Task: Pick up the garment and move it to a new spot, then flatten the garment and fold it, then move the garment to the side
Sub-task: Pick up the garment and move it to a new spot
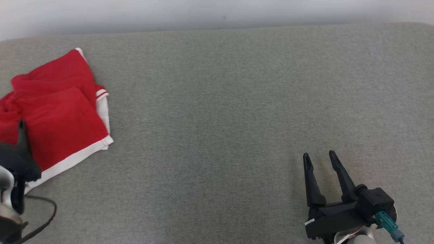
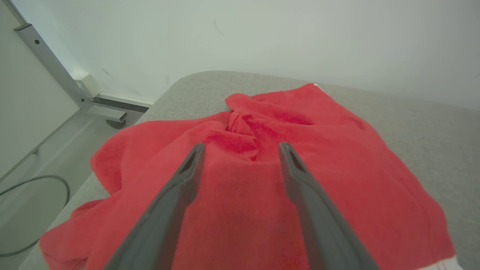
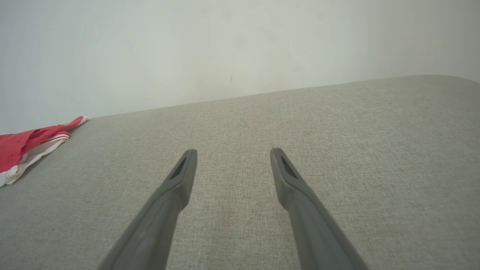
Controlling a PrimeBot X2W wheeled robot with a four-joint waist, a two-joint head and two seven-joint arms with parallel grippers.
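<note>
Red cloth with a white hem, the garment lies crumpled at the left edge of the grey fabric-covered surface. Its bunched folds reach that edge and its white-trimmed hem faces the middle. The left gripper hangs over it, jaws apart, both dark fingers above the red cloth with nothing clamped between them; I cannot tell whether the tips touch the fabric. Past the left edge, the left wrist view shows a pale floor with a thin cable looped on it and a metal frame by the wall. Right of the garment the surface runs flat and open to its far edge, under a pale wall. Near the front right corner the right gripper hovers over grey fabric, jaws apart and gripping nothing, well apart from the garment.
</note>
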